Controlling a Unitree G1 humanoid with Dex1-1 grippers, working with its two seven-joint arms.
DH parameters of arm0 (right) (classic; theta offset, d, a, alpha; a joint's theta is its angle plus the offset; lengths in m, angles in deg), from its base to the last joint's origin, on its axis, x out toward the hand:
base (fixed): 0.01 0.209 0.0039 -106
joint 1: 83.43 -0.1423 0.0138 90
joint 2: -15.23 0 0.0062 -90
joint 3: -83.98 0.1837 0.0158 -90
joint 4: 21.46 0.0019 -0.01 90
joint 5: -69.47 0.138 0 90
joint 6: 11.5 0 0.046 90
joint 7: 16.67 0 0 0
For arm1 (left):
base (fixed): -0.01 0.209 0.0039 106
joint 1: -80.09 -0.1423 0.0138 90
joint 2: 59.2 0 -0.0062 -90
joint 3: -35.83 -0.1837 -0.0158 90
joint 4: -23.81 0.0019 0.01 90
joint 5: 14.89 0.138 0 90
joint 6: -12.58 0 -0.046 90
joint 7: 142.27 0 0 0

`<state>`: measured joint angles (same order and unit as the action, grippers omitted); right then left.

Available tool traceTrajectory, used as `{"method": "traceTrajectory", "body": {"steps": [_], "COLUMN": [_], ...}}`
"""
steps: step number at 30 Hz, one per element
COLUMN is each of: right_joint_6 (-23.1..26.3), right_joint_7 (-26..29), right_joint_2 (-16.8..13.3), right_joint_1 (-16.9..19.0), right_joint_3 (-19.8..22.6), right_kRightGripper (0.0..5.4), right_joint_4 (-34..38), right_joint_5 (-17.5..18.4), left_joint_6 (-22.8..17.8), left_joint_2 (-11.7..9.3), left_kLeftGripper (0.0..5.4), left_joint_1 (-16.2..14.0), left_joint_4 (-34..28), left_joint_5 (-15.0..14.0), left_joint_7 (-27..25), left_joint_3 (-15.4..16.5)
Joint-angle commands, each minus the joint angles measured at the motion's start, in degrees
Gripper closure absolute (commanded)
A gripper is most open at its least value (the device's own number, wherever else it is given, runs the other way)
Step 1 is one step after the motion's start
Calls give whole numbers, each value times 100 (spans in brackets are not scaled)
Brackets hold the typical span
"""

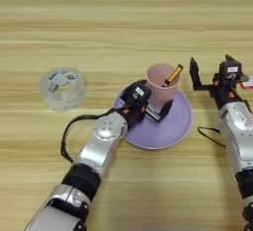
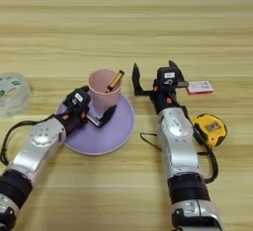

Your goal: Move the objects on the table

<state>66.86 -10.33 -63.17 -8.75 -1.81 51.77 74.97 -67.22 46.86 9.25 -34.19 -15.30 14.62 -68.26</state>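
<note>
A: Cup [image 1: 162, 84] with stick [image 1: 172, 75] stands on the plate [image 1: 179, 121], mid-worktop [image 1: 123, 18]. Left pincer [image 1: 159, 108] is at the cup's base, fingers either side. Gripping? Can't tell.

B: Right pincer [image 2: 154, 77]?

A: Wide and empty, just beside the cup, likely waiting.

B: View differences?

A: Right eye shows the yellow-black block [image 2: 210, 129] near the right edge, a red-white card [image 2: 199, 87] too. Left eye shows the whole tape roll [image 1: 62, 88].
</note>
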Motion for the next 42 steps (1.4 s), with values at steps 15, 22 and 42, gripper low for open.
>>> {"method": "traceTrajectory", "body": {"steps": [15,22,42], "right_joint_6": [162,146,146], "right_joint_7": [-30,-42,-50], "right_joint_2": [58,64,81], "right_joint_1": [26,34,43], "right_joint_3": [-47,-21,-35], "right_kRightGripper": [0,0,0], "right_joint_4": [133,144,138], "right_joint_5": [-55,-76,-108], "left_joint_6": [217,261,55], "left_joint_2": [127,104,-62], "left_kLeftGripper": [51,119,125], "left_joint_1": [-40,-63,137], "left_joint_4": [-139,-210,-647], "left_joint_5": [-33,-62,-260], "left_joint_7": [-114,-156,-63], "left_joint_3": [85,165,649]}}
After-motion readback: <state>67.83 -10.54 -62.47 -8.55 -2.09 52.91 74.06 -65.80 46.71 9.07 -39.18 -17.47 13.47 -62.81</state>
